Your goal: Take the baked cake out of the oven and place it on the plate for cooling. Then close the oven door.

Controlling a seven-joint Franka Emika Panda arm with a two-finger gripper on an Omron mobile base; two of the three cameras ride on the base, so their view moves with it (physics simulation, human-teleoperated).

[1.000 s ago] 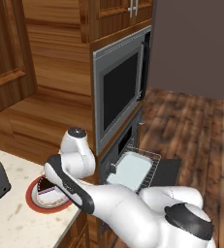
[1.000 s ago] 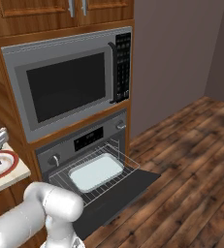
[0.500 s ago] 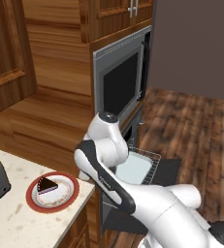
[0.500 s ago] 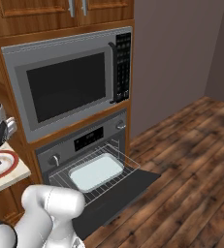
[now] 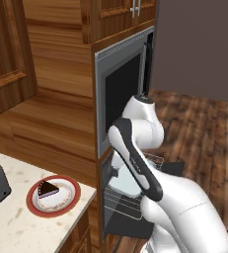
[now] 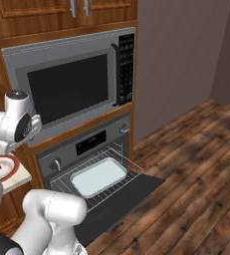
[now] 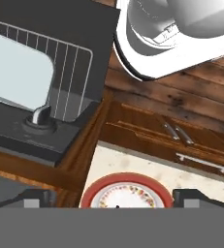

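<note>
The white arm (image 5: 135,158) rises from its base at the lower right of the left base view, folds upward through a dark-jointed elbow and bends back over at a rounded upper joint. In the right base view its upper link (image 6: 14,124) reaches in from the left edge, raised high. In the hand view the gripper (image 7: 112,201) points downward, its two dark finger tips (image 7: 36,197) spread wide apart with nothing between them.

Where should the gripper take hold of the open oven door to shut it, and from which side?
Best at the free front edge of the oven door, coming from below and lifting. The door lies dropped flat, hinged at the oven, so its far edge gives the most leverage. Its bar handle isn't visible. The pulled-out rack with its pale tray probably needs pushing in first.
</note>
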